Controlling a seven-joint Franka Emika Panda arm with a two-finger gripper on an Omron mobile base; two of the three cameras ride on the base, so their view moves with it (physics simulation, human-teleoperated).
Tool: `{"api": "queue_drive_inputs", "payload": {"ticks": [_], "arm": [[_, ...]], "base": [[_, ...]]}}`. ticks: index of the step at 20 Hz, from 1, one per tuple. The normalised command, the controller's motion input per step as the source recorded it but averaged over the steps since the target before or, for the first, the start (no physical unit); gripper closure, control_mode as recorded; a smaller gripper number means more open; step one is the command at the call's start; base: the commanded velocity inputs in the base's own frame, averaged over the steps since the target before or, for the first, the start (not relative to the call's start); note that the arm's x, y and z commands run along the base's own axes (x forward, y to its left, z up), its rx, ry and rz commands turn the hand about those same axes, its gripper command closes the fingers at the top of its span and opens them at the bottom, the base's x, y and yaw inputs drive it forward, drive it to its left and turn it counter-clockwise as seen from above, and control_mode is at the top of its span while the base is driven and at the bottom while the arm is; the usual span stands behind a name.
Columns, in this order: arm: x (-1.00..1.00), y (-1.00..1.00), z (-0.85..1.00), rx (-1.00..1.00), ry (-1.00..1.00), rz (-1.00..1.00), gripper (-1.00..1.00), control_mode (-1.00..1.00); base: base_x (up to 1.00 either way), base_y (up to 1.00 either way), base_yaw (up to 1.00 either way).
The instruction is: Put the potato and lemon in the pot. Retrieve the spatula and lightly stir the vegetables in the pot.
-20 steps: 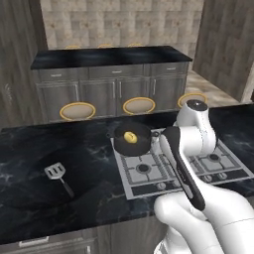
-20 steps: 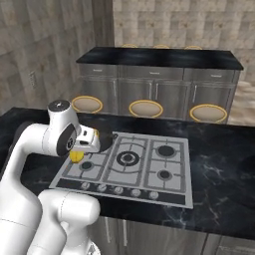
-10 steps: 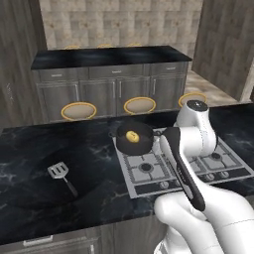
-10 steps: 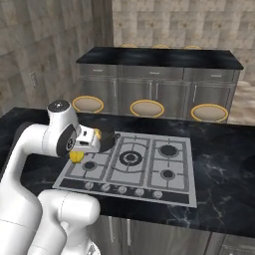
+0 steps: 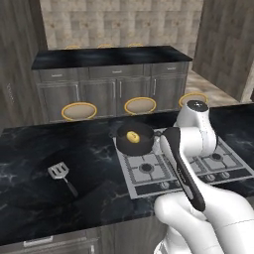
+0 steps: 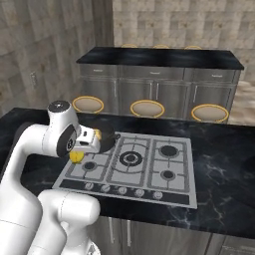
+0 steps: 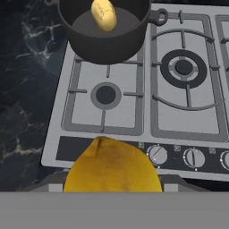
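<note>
The dark pot point(image 5: 141, 147) stands on the stove's back left burner, with a yellow potato point(image 5: 132, 136) lying inside. From the hand view the pot point(image 7: 107, 47) is at the top, the potato point(image 7: 103, 14) in it. My gripper point(image 6: 78, 152) is shut on the yellow lemon point(image 7: 112, 167), held above the stove's front left knobs, short of the pot. The lemon point(image 6: 75, 158) hangs under the hand and hides the fingertips. The spatula point(image 5: 59, 172) lies on the black counter, far left of the stove.
The grey stove point(image 6: 134, 164) has several burners and a front row of knobs point(image 7: 193, 157). Black marble counter point(image 5: 30, 163) surrounds it. Round stools point(image 6: 147, 108) stand beyond the counter, before a back counter with cabinets point(image 5: 99, 89).
</note>
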Motion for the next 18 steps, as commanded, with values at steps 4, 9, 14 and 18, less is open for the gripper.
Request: {"api": "queue_drive_inputs", "payload": {"ticks": [4, 9, 14, 18], "arm": [[0.00, 0.00, 0.00, 0.00, 0.00, 0.00, 1.00, 1.00], [0.01, 0.17, 0.21, -0.06, -0.10, 0.14, 1.00, -1.00], [0.50, 0.03, 0.25, -0.05, -0.05, 0.13, 1.00, -1.00], [1.00, 0.00, 0.25, 0.00, 0.25, 0.00, 1.00, -1.00]], "base": [[0.00, 0.00, 0.00], [0.00, 0.00, 0.00], [0.00, 0.00, 0.00], [0.00, 0.00, 0.00]]}}
